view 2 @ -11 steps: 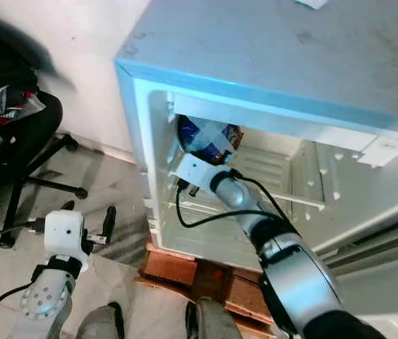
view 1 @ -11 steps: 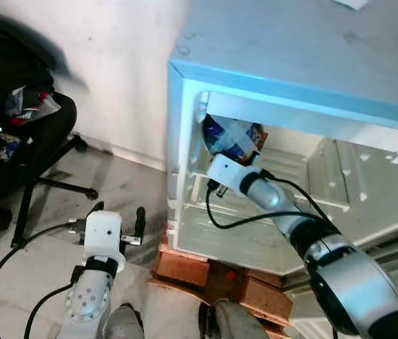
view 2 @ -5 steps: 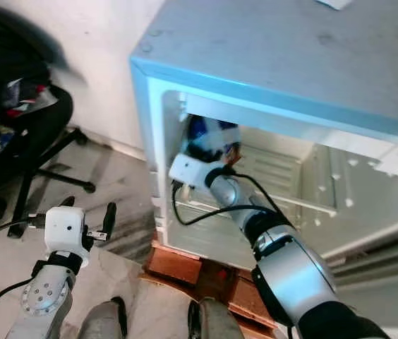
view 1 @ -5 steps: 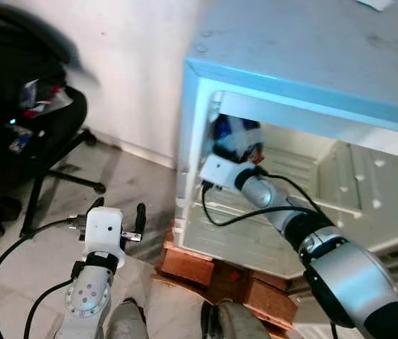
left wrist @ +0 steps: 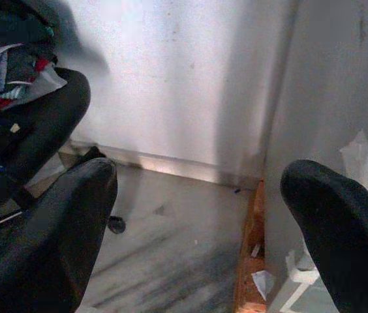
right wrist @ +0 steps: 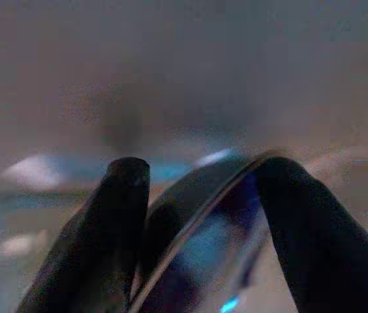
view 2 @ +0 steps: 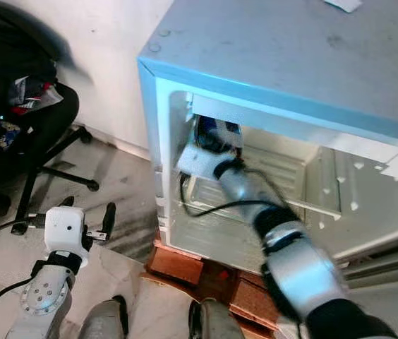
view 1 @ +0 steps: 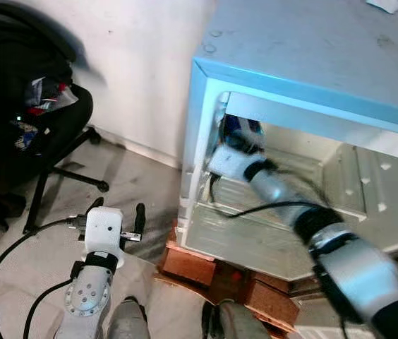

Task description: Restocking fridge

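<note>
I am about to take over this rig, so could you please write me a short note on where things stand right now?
Right gripper: reached into the upper left of the open fridge, fingers closed on the rim of a dark bowl with a blue packet in it.
Left gripper: idle, low over the floor beside the fridge, fingers open and empty.
Done: bowl carried inside the fridge.
Left: set it on the shelf, release, draw the arm out.
</note>
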### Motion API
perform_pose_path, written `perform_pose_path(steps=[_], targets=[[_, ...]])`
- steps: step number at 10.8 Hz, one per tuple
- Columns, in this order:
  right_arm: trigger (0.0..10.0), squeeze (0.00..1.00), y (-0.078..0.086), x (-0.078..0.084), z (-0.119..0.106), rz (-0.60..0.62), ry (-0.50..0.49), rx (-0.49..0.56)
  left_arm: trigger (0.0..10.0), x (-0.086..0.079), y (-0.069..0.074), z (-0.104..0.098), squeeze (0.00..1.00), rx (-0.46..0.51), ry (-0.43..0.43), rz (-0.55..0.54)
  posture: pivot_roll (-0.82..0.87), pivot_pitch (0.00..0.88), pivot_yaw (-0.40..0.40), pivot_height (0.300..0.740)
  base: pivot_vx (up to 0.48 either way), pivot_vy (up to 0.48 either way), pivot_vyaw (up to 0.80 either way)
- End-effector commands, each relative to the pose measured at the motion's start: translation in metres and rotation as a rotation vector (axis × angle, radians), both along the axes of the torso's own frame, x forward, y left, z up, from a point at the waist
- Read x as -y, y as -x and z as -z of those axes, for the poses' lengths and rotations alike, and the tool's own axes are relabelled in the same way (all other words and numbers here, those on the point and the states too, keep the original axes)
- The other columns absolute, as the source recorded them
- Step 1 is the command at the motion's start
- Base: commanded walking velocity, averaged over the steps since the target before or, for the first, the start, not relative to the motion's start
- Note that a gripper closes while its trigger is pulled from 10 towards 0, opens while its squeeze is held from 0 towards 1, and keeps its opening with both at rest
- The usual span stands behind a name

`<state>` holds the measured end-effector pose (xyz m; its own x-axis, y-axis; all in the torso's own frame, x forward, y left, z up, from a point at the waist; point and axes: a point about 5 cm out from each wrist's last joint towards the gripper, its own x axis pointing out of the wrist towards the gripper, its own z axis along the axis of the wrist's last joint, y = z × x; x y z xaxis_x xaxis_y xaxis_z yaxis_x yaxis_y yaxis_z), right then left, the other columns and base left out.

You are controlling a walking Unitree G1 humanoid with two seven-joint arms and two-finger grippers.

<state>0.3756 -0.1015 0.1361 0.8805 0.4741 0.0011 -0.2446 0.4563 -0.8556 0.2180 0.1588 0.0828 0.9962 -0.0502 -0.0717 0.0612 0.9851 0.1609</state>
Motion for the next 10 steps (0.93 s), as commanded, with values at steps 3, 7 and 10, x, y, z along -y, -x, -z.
perform_pose_path(steps=[3, 7, 10], targets=[[10.0, 0.00, 0.015, 0.022, 0.010, -0.043, -0.121, -0.059, 10.0, 0.002, -0.001, 0.003, 0.00, -0.021, 0.007, 0.000, 0.23, 0.210, -0.072, 0.740, 0.000, 0.000, 0.00], [10.0, 0.00, 0.048, 0.049, 0.026, -0.015, -0.311, -0.066, 10.0, 0.002, -0.007, 0.001, 0.00, -0.009, 0.007, 0.003, 0.22, 0.190, -0.061, 0.740, 0.000, 0.000, 0.00], [10.0, 0.54, 0.074, 0.064, 0.026, 0.092, -0.493, -0.029, 10.0, 0.000, -0.012, -0.003, 0.00, 0.012, -0.013, 0.002, 0.22, 0.179, -0.062, 0.740, 0.000, 0.000, 0.00]])
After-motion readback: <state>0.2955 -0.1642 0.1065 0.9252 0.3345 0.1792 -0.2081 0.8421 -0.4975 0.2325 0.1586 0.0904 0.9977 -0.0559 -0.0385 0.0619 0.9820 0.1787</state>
